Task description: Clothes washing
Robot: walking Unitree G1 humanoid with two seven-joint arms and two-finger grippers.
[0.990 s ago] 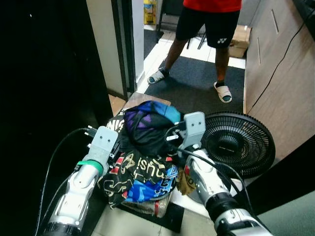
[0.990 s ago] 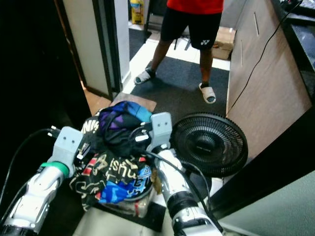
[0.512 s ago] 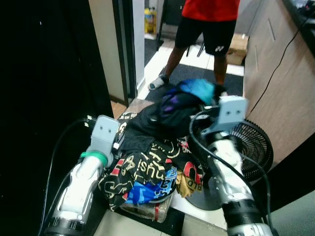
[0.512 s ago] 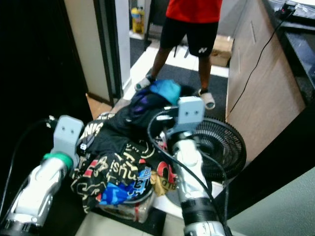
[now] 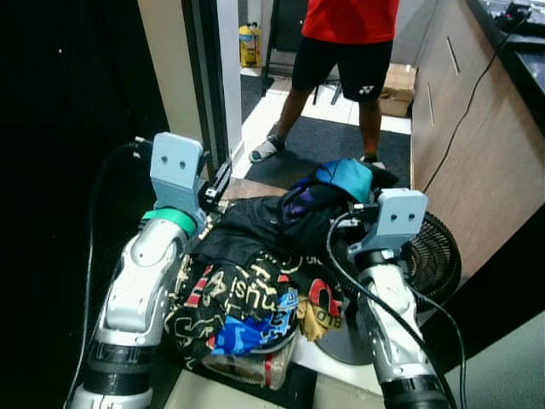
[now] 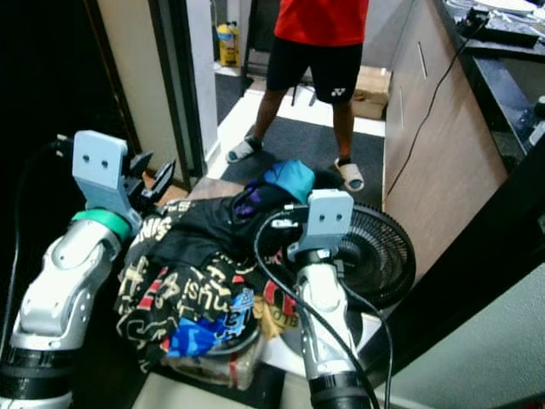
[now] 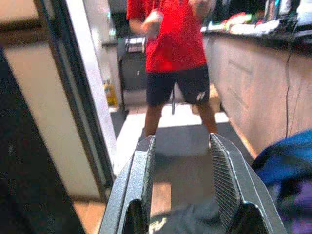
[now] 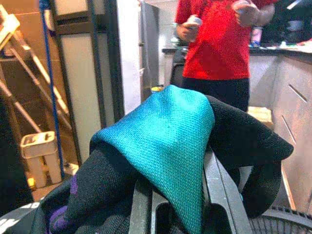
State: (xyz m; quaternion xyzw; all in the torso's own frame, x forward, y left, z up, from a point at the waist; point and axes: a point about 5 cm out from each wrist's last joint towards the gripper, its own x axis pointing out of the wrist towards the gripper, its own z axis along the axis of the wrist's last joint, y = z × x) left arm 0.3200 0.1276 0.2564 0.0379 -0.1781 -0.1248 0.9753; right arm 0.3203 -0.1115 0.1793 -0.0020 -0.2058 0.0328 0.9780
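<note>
While the left claw point(image 7: 181, 187) hangs wide open and empty just left of the clothes pile point(image 5: 255, 290), its fingers point(image 6: 146, 175) point toward the person point(image 5: 347, 51) standing beyond. Heaped in front of the arms, the pile is black fabric with printed lettering and blue patches. At its far right edge, the right claw point(image 8: 178, 200) grips a teal and black garment point(image 8: 170, 131), lifted beside the fan point(image 5: 430, 256).

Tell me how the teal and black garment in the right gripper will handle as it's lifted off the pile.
The teal and black garment droops over the right gripper, so it is probably floppy and light. Its dark tail runs into the clothes pile, so it may drag neighbours along.
</note>
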